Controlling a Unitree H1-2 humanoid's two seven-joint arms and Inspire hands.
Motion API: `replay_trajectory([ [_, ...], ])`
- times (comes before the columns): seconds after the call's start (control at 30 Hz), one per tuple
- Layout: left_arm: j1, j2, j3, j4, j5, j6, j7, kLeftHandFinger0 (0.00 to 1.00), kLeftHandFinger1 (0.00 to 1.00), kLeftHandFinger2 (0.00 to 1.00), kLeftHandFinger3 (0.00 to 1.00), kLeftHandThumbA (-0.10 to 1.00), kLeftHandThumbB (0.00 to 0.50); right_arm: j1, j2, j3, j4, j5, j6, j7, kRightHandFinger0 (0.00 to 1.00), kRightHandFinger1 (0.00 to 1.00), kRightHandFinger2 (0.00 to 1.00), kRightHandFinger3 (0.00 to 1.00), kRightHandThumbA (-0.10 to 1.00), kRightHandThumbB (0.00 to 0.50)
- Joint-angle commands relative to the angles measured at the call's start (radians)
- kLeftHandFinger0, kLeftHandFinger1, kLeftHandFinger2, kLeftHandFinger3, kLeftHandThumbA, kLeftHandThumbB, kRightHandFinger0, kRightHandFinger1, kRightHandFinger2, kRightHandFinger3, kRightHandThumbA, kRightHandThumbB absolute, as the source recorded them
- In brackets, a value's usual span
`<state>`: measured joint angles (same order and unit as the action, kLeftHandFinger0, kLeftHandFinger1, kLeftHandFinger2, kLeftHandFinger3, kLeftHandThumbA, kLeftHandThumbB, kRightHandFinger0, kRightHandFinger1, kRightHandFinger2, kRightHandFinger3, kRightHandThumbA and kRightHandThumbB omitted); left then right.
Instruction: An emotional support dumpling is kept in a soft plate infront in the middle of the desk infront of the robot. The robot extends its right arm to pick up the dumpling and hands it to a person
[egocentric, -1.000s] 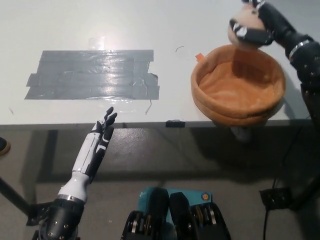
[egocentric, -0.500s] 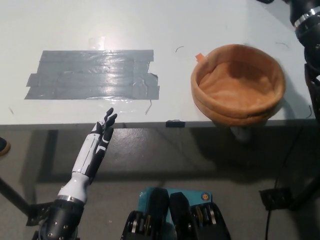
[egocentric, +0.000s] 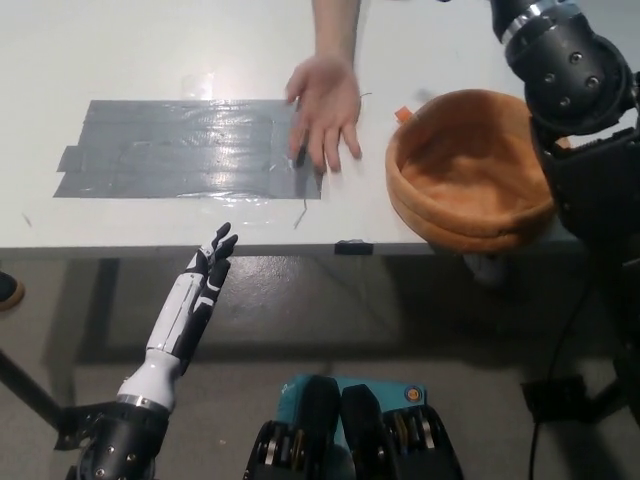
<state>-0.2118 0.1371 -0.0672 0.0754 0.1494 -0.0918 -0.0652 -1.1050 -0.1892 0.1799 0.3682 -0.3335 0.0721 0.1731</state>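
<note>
While the white left hand (egocentric: 208, 268) hangs idle at the lower left, just below the near edge of the counter (egocentric: 150, 50) with its fingers spread and nothing in them, the relation that decides the handover sits further right and mostly out of view. A broad patch of grey tape (egocentric: 180, 148) lies flat on the pale counter, and at its right end a person's hand (egocentric: 324, 105) reaches in from the top edge, fingers pointing toward the robot, hovering over or resting on the tape's corner; which of the two cannot be told from here. Just beside it to the right stands the soft plate (egocentric: 470, 225), an orange padded bowl at the counter's near edge, and its hollow is empty. The dumpling is not visible anywhere in this view. The black right arm (egocentric: 570, 80) rises past the plate's far right side and runs out of the top of the picture, so its hand is out of sight and its grip cannot be told; the dumpling is presumably up there with it. If so, the waiting hand lies to the left of the arm and lower, across the plate, with tape to its left, bare counter to its right and open floor below.
</note>
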Motion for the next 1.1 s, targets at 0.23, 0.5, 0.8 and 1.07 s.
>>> replay_trajectory([
  [0.23, -0.006, 0.010, -0.008, -0.031, 0.019, -0.009, -0.001, 1.00, 1.00, 1.00, 1.00, 0.97, 0.021, -0.097, 0.016, 0.022, 0.063, -0.031, -0.042, -0.036, 0.03, 0.49, 0.87, 0.95, -0.10, 0.166],
  [0.5, 0.004, 0.010, -0.012, -0.040, 0.028, 0.011, -0.002, 1.00, 1.00, 1.00, 1.00, 0.95, 0.002, -0.102, 0.026, 0.039, 0.142, -0.062, -0.060, -0.072, 0.04, 0.51, 0.91, 0.99, -0.10, 0.169],
  [0.8, 0.040, 0.000, -0.018, -0.040, 0.044, -0.017, 0.013, 1.00, 1.00, 1.00, 1.00, 0.91, 0.000, -0.151, 0.119, 0.104, 0.490, -0.101, -0.157, -0.172, 0.01, 0.52, 0.93, 0.87, -0.10, 0.174],
  [1.07, 0.041, -0.001, -0.018, -0.046, 0.034, -0.017, 0.005, 1.00, 1.00, 1.00, 1.00, 0.90, 0.003, -0.193, 0.186, 0.151, 0.790, -0.120, -0.288, -0.306, 0.01, 0.50, 0.95, 0.92, -0.10, 0.174],
])
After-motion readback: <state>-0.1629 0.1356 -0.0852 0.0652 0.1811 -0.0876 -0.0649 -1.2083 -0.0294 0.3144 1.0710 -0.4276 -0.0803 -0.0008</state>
